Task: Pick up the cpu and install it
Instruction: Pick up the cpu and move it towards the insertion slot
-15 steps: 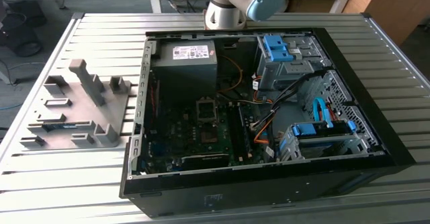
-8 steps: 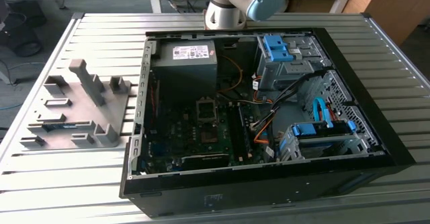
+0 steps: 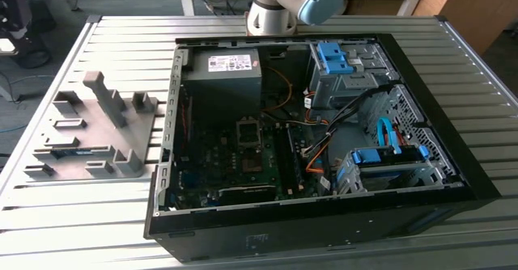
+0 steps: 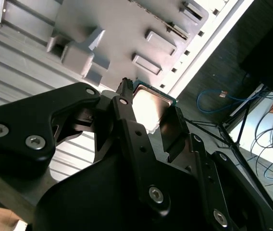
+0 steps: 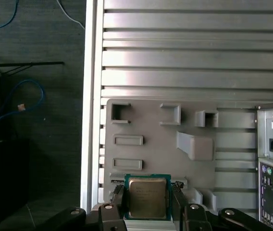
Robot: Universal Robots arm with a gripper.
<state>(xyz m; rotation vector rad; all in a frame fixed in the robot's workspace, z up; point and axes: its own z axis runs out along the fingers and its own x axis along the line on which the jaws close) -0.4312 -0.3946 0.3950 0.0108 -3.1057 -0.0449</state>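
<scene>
Gripper [image 4: 148,114] clamped on the cpu [image 4: 152,107], held over the parts tray [image 4: 117,29].

Close up in both wrist views, black fingers [image 5: 119,201] press two opposite edges of the chip, its dull metal lid showing with a green board rim round it. It looks light, thin and stiff, yet I'd judge it fragile. The underside contacts want no touch, so the edges are the right hold, and those smooth sides could slip if it tilts. Beyond lies the grey tray of holders on the slatted table [image 5: 175,48]. Farther off, in the exterior view, the open PC case [image 3: 283,221] sits beside the tray, with what looks like the socket [image 3: 247,127] on its board.
</scene>
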